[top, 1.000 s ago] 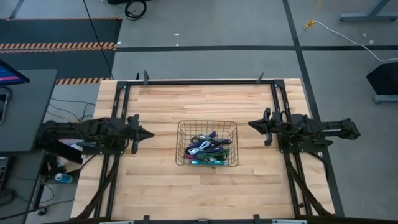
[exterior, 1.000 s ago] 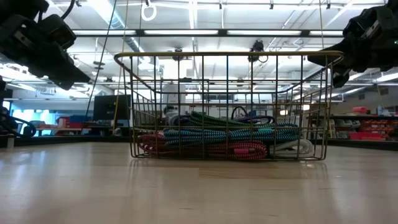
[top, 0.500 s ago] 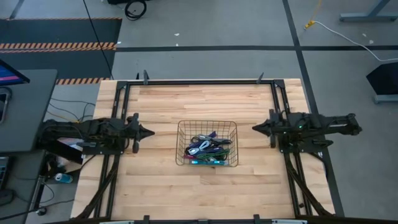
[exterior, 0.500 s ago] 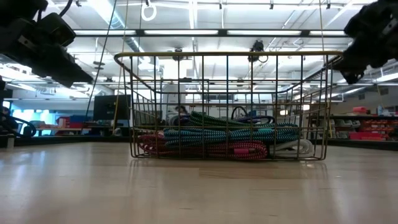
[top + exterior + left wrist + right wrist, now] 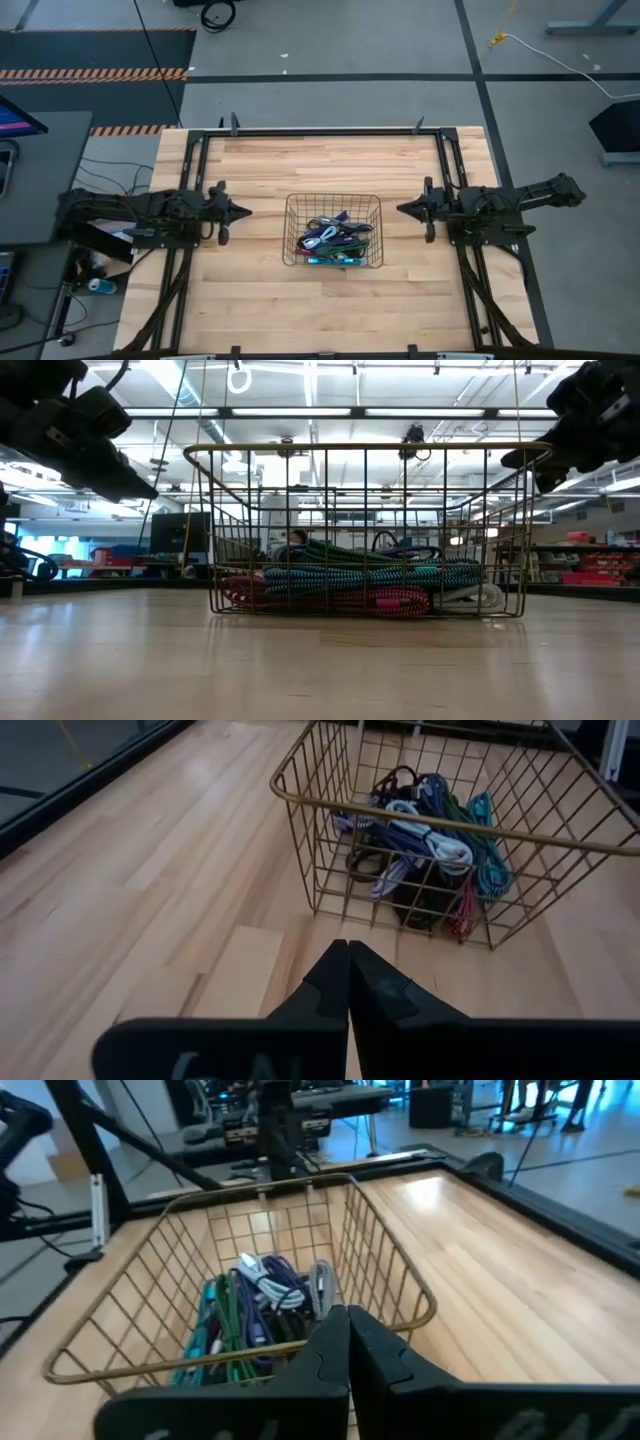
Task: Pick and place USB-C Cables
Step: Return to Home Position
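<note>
A gold wire mesh basket (image 5: 333,229) stands in the middle of the wooden table. Several coiled cables (image 5: 334,240) in purple, white, black, green, teal and maroon lie piled in it; they also show in the low view (image 5: 360,585), the left wrist view (image 5: 425,845) and the right wrist view (image 5: 262,1305). My left gripper (image 5: 243,212) hovers shut and empty left of the basket, pointing at it (image 5: 347,948). My right gripper (image 5: 403,209) hovers shut and empty right of the basket, pointing at it (image 5: 347,1315).
Bare wooden table lies all around the basket (image 5: 365,530). A black metal frame (image 5: 330,131) runs along the table's far edge and sides. A dark side table (image 5: 35,175) stands off the left edge.
My left gripper has moved a little toward the basket. My right gripper drew back toward the table's right edge, then came toward the basket again, a little closer than before. Both stay shut. The basket and cables have not moved.
</note>
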You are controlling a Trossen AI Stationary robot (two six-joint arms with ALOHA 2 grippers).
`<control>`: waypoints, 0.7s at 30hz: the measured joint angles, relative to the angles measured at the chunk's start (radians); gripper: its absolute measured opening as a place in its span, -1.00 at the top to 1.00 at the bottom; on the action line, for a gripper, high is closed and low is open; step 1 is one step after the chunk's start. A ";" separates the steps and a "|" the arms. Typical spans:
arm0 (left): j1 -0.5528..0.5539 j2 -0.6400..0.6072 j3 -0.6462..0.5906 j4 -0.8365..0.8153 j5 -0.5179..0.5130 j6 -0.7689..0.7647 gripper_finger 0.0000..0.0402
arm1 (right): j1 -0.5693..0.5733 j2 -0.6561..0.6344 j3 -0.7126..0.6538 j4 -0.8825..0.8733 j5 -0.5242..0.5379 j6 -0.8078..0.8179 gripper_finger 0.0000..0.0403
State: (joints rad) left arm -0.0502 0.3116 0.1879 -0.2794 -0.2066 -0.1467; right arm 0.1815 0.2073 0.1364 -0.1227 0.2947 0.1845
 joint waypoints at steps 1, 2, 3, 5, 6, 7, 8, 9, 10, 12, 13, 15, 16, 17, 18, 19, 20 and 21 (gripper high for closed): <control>0.000 0.006 0.000 0.000 0.000 0.000 0.98 | 0.001 0.000 0.000 0.000 0.008 -0.007 1.00; 0.000 0.011 0.000 0.001 0.000 0.000 0.98 | 0.001 -0.002 0.000 0.002 0.018 -0.018 1.00; 0.000 0.016 0.000 0.006 0.000 0.000 0.98 | 0.001 -0.007 0.000 0.002 0.028 -0.028 1.00; 0.000 0.025 0.000 0.028 0.000 0.001 0.98 | 0.001 -0.023 0.000 0.002 0.047 -0.047 1.00; 0.000 0.027 0.000 0.044 0.000 0.002 0.98 | 0.001 -0.032 0.000 0.001 0.051 -0.053 1.00; 0.000 0.029 0.000 0.055 -0.001 0.005 0.98 | 0.001 -0.041 0.000 -0.003 0.050 -0.055 1.00; 0.000 0.029 0.000 0.063 -0.002 0.008 0.98 | 0.001 -0.051 -0.002 -0.008 0.049 -0.057 1.00; 0.000 0.029 0.000 0.070 -0.003 0.010 0.98 | 0.001 -0.062 -0.010 -0.002 0.048 -0.057 1.00; 0.000 0.029 0.000 0.074 -0.007 0.011 0.98 | 0.001 -0.076 -0.027 0.007 0.046 -0.053 1.00; 0.000 0.029 0.000 0.085 -0.018 0.012 0.98 | 0.001 -0.104 -0.080 0.056 0.035 -0.037 1.00; 0.000 0.029 0.000 0.091 -0.019 0.013 0.98 | 0.001 -0.117 -0.102 0.103 0.028 -0.033 1.00; 0.000 0.029 0.000 0.093 -0.019 0.012 0.98 | 0.002 -0.126 -0.130 0.197 0.026 -0.062 1.00; 0.000 0.029 0.000 0.093 -0.019 0.012 0.98 | 0.002 -0.128 -0.129 0.205 0.039 -0.086 1.00; 0.000 0.029 0.000 0.093 -0.019 0.012 0.98 | 0.002 -0.133 -0.126 0.188 0.054 -0.100 1.00; 0.001 0.029 0.000 0.094 -0.019 0.012 0.98 | 0.002 -0.134 -0.125 0.182 0.066 -0.106 1.00; 0.000 0.029 0.000 0.095 -0.019 0.012 0.98 | 0.002 -0.136 -0.125 0.175 0.068 -0.109 1.00; 0.000 0.029 0.000 0.095 -0.019 0.012 0.98 | 0.002 -0.137 -0.125 0.176 0.065 -0.110 1.00; 0.000 0.029 0.000 0.095 -0.019 0.012 0.98 | 0.002 -0.137 -0.125 0.176 0.054 -0.116 1.00</control>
State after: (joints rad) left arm -0.0498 0.3405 0.1879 -0.1848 -0.2253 -0.1345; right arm 0.1831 0.0704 0.0113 0.0528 0.3484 0.0687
